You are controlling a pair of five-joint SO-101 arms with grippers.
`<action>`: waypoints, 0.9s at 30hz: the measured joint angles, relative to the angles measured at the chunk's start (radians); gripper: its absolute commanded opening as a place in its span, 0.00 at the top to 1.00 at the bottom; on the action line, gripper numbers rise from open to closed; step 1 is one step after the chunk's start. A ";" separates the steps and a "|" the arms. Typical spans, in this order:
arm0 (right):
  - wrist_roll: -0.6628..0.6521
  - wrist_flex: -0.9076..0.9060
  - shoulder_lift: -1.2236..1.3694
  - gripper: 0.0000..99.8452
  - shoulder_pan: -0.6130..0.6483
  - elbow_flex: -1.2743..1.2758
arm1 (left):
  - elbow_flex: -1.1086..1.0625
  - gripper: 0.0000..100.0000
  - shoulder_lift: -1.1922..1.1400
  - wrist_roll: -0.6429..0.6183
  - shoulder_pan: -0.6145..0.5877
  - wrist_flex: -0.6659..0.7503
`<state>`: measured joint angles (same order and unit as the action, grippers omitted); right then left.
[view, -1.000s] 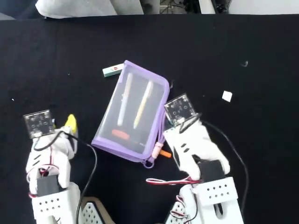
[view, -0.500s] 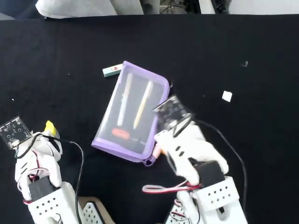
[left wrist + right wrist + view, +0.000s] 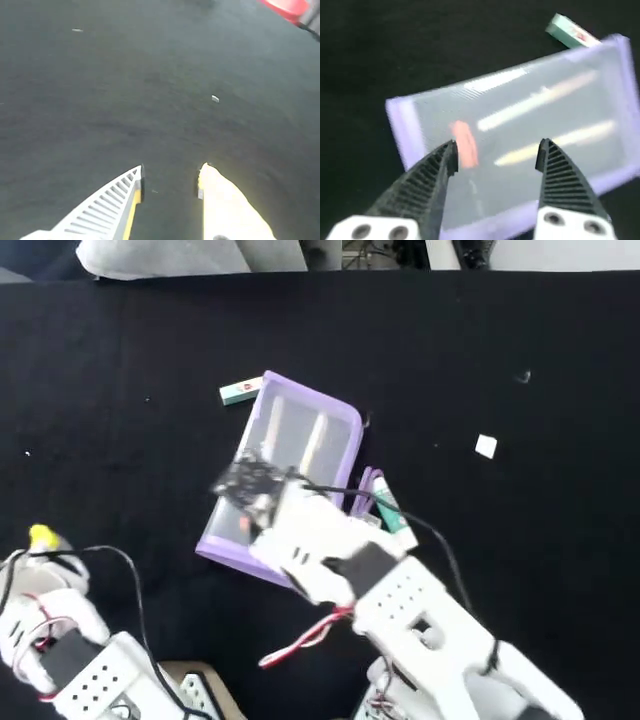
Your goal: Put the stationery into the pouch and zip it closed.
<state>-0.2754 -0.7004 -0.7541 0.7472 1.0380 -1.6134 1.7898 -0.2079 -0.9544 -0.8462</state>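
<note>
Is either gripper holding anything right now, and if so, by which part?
Nothing is held. The right gripper hangs open above the purple pouch, and the left gripper is open over the black table.

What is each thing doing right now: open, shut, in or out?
pouch: lying flat, pens inside, can't tell if zipped.
eraser: outside the pouch, by its corner.
left tool: open, empty, over bare table.
right tool: open, empty, above the pouch.
</note>
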 measured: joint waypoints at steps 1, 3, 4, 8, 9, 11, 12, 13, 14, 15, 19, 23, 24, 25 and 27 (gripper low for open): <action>0.000 0.002 0.031 0.75 0.023 -0.023 | 0.000 0.80 0.000 0.000 -0.023 0.000; -0.002 0.003 0.086 0.75 0.060 -0.051 | 0.000 0.80 0.000 0.000 -0.069 0.000; -0.002 0.005 0.115 0.75 0.069 -0.058 | 0.000 0.80 0.000 0.000 -0.089 0.000; -0.002 0.009 0.213 0.75 0.086 -0.064 | -0.012 0.80 0.000 0.000 -0.149 0.000; -0.002 0.009 0.230 0.75 0.094 -0.064 | -0.015 0.80 0.000 0.000 -0.160 0.000; -0.002 0.009 0.249 0.75 0.123 -0.064 | -0.023 0.80 0.002 0.000 -0.175 0.000; -0.002 0.009 0.250 0.75 0.141 -0.064 | -0.034 0.80 0.000 0.000 -0.181 0.000; -0.002 0.009 0.250 0.75 0.160 -0.066 | -0.040 0.80 0.000 0.000 -0.184 0.000; -0.002 0.009 0.250 0.75 0.180 -0.071 | -0.041 0.80 0.000 0.000 -0.187 0.000; -0.002 0.009 0.250 0.75 0.198 -0.074 | -0.041 0.80 0.000 0.000 -0.187 0.000; -0.002 0.012 0.258 0.75 0.206 -0.075 | -0.041 0.80 0.000 0.000 -0.187 0.000; -0.026 0.071 0.258 0.79 0.206 -0.015 | -0.041 0.80 0.000 0.000 -0.187 0.000; -0.038 0.091 0.258 0.81 0.207 0.008 | -0.041 0.80 0.000 0.000 -0.187 0.000; -0.057 0.109 0.258 0.83 0.207 0.028 | -0.041 0.80 0.000 0.000 -0.187 0.000; -0.084 0.133 0.258 0.83 0.204 0.037 | -0.041 0.80 0.000 0.000 -0.187 0.000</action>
<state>-0.3598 -0.5669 -0.4964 0.9513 1.0748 -1.6548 1.7898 -0.2079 -1.1416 -0.8462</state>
